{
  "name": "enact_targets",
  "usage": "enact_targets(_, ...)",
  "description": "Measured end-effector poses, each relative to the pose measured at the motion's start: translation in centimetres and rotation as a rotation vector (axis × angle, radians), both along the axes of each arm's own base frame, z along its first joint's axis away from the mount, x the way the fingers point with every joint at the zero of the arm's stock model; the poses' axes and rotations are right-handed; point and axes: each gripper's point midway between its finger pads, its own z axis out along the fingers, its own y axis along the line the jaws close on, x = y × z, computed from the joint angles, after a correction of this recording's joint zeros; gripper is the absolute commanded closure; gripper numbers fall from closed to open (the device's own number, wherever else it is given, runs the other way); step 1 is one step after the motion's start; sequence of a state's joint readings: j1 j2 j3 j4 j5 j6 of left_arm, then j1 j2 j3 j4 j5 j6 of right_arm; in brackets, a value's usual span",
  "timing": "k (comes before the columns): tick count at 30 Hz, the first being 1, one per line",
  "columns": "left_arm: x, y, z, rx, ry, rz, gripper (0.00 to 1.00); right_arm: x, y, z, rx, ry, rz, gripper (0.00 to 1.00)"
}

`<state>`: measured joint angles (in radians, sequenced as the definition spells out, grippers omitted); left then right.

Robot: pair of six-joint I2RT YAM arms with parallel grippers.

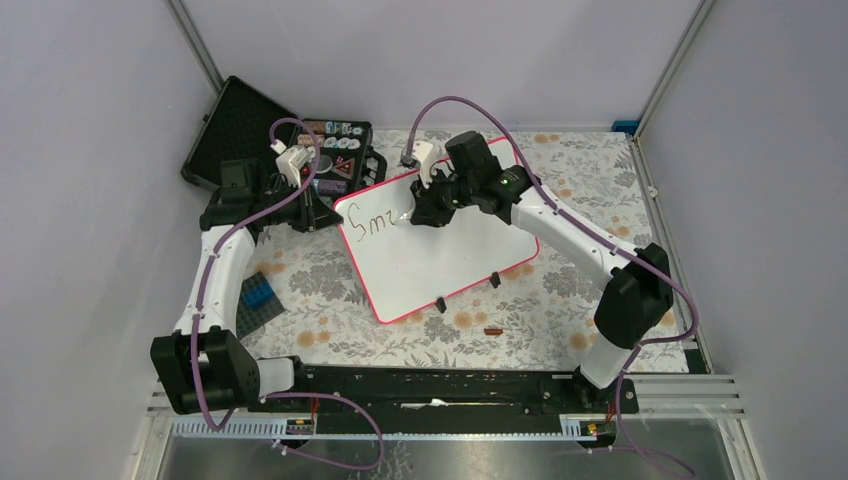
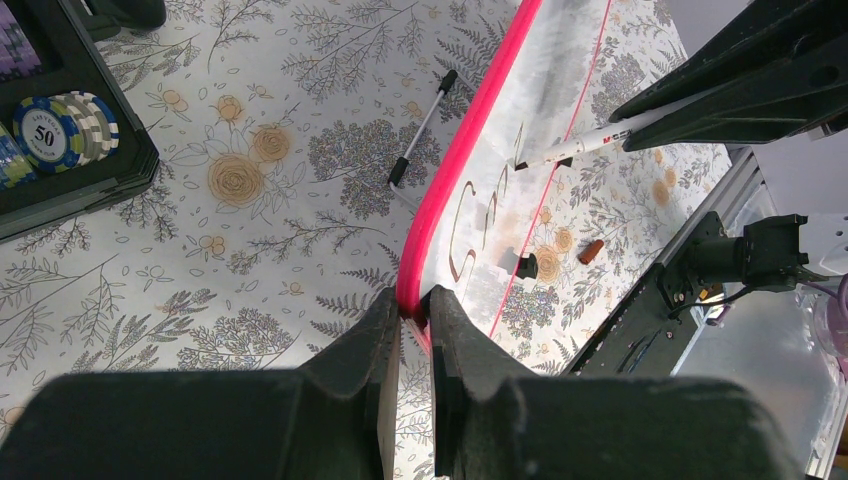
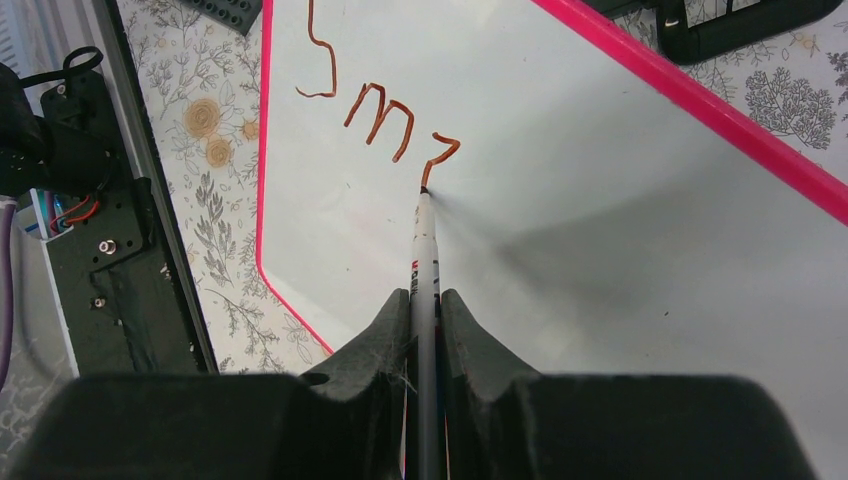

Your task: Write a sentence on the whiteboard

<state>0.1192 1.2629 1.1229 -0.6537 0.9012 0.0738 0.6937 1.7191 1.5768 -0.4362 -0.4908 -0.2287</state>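
Right wrist view: my right gripper [image 3: 425, 300] clamps the marker [image 3: 427, 240], tip on the board [image 3: 600, 250] ahead; left gripper [image 2: 412, 305] pinches its rim [image 2: 440, 200].

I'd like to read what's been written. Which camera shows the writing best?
Right wrist: the writing is close and sharp, above the marker tip. Top external shows it tiny; left wrist sees it at a steep slant.
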Motion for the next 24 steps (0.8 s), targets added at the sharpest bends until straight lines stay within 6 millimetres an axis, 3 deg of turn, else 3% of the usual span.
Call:
enact_targets(11, 0.0, 0.0, 0.0, -0.002, 0.0, -0.001, 1.0, 0.0, 0.0, 0.4, 0.001, -0.005, 0.001, 1.0)
enact_targets(24, 0.0, -0.1, 0.1, -0.005, -0.001, -0.004, 1.0, 1.1, 0.7, 4.8, 0.061, -0.082, -0.009, 1.0)
